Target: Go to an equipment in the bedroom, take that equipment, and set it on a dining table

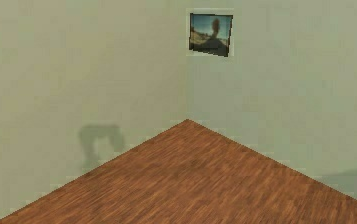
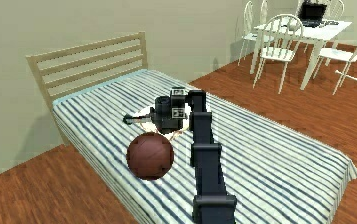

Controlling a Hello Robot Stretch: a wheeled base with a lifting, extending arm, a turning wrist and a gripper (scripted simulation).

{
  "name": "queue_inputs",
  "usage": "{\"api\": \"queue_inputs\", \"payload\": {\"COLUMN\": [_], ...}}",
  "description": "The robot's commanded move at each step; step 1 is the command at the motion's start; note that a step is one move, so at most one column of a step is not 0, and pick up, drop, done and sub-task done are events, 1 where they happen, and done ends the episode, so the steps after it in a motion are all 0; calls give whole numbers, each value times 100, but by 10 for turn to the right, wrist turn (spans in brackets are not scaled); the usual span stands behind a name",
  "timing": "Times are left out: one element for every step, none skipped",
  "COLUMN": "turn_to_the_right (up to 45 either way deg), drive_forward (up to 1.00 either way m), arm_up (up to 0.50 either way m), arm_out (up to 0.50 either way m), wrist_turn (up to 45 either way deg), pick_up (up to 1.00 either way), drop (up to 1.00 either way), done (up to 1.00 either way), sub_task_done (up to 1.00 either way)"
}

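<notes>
Arm side view. Landmark for all places: bed [image 2: 276,140].

- Bed: striped cover, slatted headboard [image 2: 86,62] against the wall. It carries the task's thing.
- Floor [image 2: 321,100]: red-brown wood beyond the bed's far side.
- Surface [image 2: 326,30]: white dining table, well apart from the bed, beyond its far long side. White chairs [image 2: 278,45] stand around it.
- Arm [image 2: 208,165]: dark bar reaching out across the bed from its near edge.
- Ball [image 2: 149,154]: brown-red sphere, taken to be the equipment. It lies on the bed cover near the bed's near edge, just beside the arm on the headboard side.
- Claw [image 2: 138,118]: at the arm's far end, over the middle of the bed, farther in from the near edge than the ball. The bed cover lies behind it, so I cannot tell whether it is grasping anything or has let go. Contact with the ball cannot be judged.
- Laptop [image 2: 312,12]: dark, on the surface.

Forward view. Wood floor and two pale walls meeting in a corner, with a small picture [image 1: 210,34] on one wall. Its place relative to the bed cannot be told.

Handling, judged: the ball is probably inflated, so light and fairly stiff, not fragile. It is round and likely smooth, so it may roll on the soft cover at a nudge and slide out of thin fingers. Best hold: across its widest line, fingers level and centred.
</notes>
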Motion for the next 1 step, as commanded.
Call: {"api": "queue_inputs", "payload": {"turn_to_the_right": [0], "drive_forward": [0], "arm_up": [-30], "arm_out": [0], "wrist_turn": [0], "pick_up": [0], "drop": [0], "done": [0], "sub_task_done": [0]}}
